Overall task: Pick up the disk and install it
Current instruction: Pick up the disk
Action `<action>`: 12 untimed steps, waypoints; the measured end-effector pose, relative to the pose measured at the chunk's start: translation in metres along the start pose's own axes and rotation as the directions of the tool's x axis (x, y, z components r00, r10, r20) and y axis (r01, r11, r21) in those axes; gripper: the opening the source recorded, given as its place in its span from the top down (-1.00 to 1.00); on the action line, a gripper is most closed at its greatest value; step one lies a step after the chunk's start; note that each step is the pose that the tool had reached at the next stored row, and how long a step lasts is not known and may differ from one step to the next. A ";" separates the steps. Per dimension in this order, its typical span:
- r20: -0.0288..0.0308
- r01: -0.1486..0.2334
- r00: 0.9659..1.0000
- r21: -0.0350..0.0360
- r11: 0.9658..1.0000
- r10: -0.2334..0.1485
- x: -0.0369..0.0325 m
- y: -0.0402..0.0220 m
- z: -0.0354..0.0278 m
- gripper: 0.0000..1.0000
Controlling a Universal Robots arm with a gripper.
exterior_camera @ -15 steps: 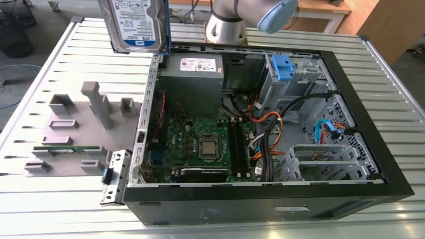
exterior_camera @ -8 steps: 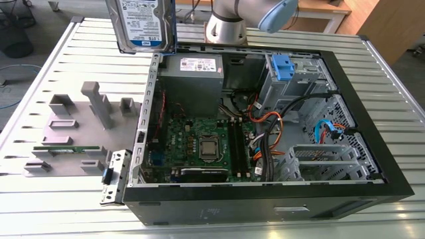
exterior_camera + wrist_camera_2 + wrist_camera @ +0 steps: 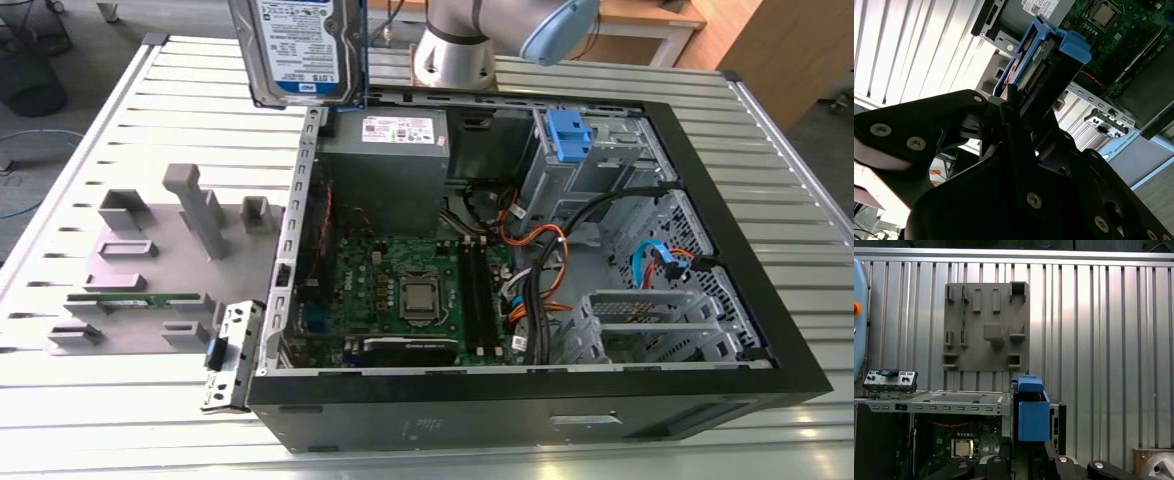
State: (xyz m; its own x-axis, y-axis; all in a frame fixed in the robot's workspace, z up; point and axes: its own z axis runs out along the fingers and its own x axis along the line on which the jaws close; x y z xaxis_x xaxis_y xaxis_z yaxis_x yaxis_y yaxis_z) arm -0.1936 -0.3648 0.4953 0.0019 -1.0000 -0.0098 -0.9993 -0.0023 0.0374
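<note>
Slatted white metal tabletop carries a grey plastic fixture board on the exterior view's left of the open black computer case. Above that case's far corner, the silver rectangular disk with blue carrier rails hangs upright, clamped in the black gripper.

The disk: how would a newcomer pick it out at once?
Find the open computer case in the exterior view. Above the grey power supply inside it hangs the disk. It alone is flat silver with a white-and-blue label.
</note>
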 end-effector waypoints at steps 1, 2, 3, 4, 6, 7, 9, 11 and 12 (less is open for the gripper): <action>0.000 0.000 1.000 0.000 1.000 0.000 0.0000 -0.0017 -0.0001 0.31; 0.000 0.000 1.000 0.000 1.000 0.000 0.0000 -0.0034 -0.0001 0.31; 0.000 0.000 1.000 0.000 1.000 0.000 0.0000 -0.0050 -0.0002 0.31; 0.000 0.000 1.000 0.000 1.000 0.000 0.0000 -0.0068 -0.0002 0.31; 0.000 0.000 1.000 0.000 1.000 0.000 0.0000 -0.0102 -0.0004 0.31; 0.000 0.000 1.000 0.000 1.000 0.000 0.0000 -0.0118 -0.0004 0.31; 0.000 0.000 1.000 0.000 1.000 0.000 0.0000 -0.0154 -0.0006 0.31; 0.000 0.000 1.000 0.000 1.000 0.000 0.0001 -0.0192 -0.0007 0.31; 0.000 0.000 1.000 0.000 1.000 0.000 0.0001 -0.0211 -0.0008 0.31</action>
State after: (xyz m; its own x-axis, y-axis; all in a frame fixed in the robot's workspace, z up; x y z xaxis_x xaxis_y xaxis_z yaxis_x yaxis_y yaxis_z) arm -0.1725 -0.3648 0.4953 0.0020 -1.0000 -0.0098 -0.9993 -0.0024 0.0373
